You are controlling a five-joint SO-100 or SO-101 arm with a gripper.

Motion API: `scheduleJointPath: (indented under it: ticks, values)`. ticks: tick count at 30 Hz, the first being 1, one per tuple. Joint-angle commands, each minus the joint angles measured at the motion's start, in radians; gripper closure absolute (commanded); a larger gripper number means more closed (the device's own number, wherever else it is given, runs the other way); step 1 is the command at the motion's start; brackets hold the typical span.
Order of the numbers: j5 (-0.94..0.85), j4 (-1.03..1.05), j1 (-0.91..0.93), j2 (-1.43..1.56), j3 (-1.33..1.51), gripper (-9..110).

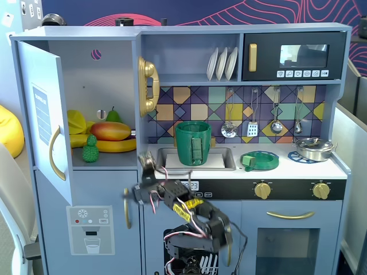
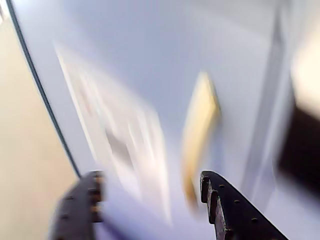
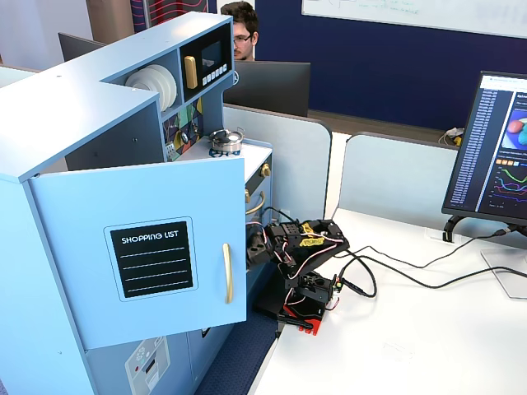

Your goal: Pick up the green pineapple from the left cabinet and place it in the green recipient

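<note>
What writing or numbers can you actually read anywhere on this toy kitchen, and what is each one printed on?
"SHOPPING LIST": on the black label of the open cabinet door.
Digits on the small oven display, possibly "23": too small to be sure.
Microwave button icons: symbols only, no readable words.
Ice and water dispenser panel: pictograms, text too small.
Monitor text: too small to read.
Wrist view: blurred, nothing readable.

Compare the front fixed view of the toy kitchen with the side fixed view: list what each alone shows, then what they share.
Only the front one shows the green pineapple inside the left cabinet beside other toy fruit, and the green recipient at the sink. Only the side one shows a monitor and a seated person. Both show the open cabinet door and the arm folded low with its gripper near the kitchen front.
</note>
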Motion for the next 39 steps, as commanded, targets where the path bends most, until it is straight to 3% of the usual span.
scheduleJointPath:
  ticks: [1,11,17,31,39]
  values:
    - [-0.026,-0.184,-0.031,-0.176,-0.213,72]
    - [-0.104,-0.526,-0.021,-0.518,-0.431,60]
    - [-0.106,-0.606,-0.028,-0.673,-0.569,58]
    - [-0.135,-0.634,-0.023,-0.931,-0.81,57]
    - [-0.043,-0.615,-0.021,-1.048,-0.962,57]
